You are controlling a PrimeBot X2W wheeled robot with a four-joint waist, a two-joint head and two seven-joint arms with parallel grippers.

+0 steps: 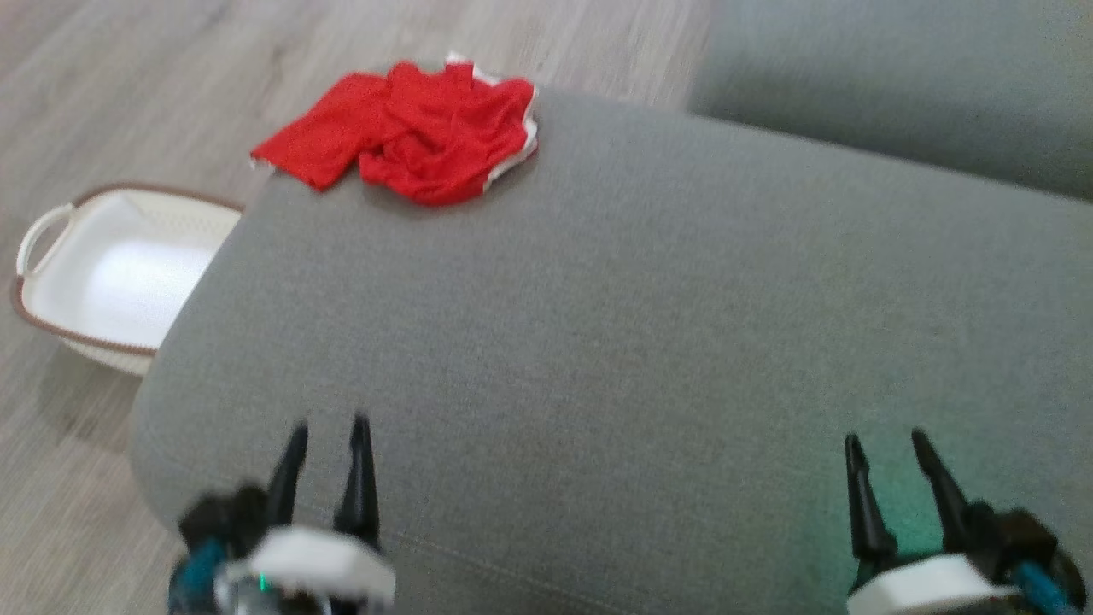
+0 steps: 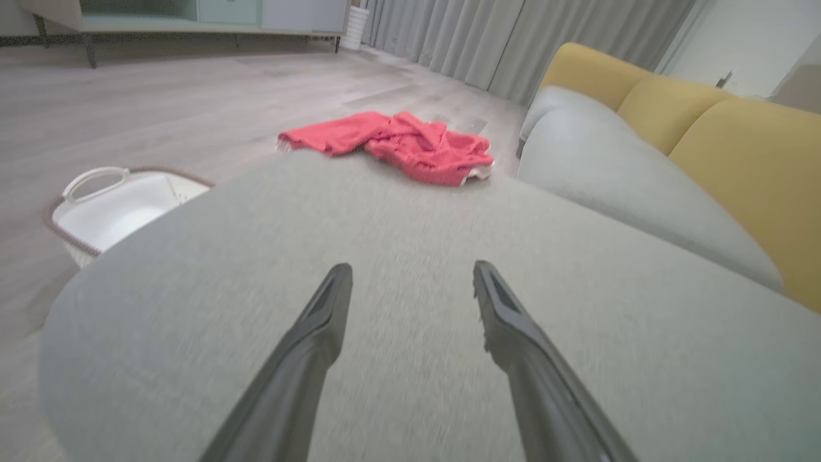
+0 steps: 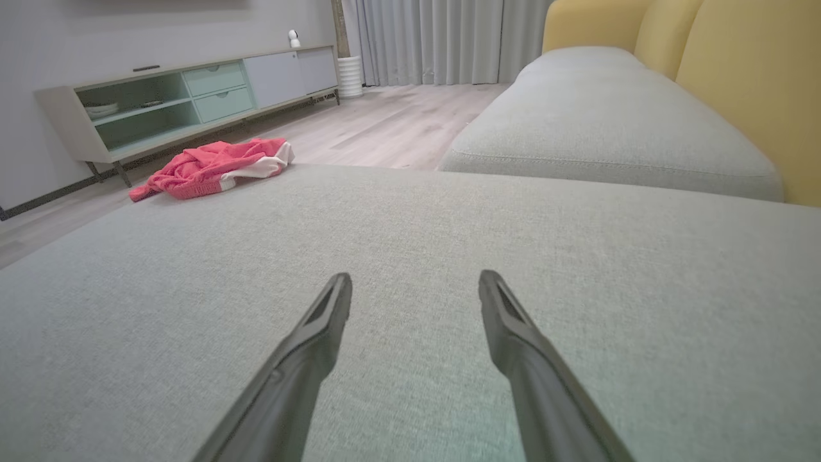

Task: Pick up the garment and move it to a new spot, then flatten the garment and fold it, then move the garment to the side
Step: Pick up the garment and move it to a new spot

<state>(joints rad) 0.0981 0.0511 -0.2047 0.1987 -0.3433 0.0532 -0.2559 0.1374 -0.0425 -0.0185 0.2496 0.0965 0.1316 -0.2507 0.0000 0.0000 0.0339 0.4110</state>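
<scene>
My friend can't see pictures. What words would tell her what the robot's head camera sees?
A crumpled red garment with white trim lies at the far edge of a grey cushion. The left gripper and right gripper are both open over the cushion's near edge. A white basket sits on the wooden floor at the left.

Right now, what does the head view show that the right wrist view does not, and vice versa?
Head view: the white plastic basket with a brown rim, and the left end effector. Right wrist view: the yellow sofa backs, the long low cabinet with pale green drawers, the grey curtains. Both: the crumpled red garment with white trim on the grey fabric cushion, and the open right end effector.
</scene>
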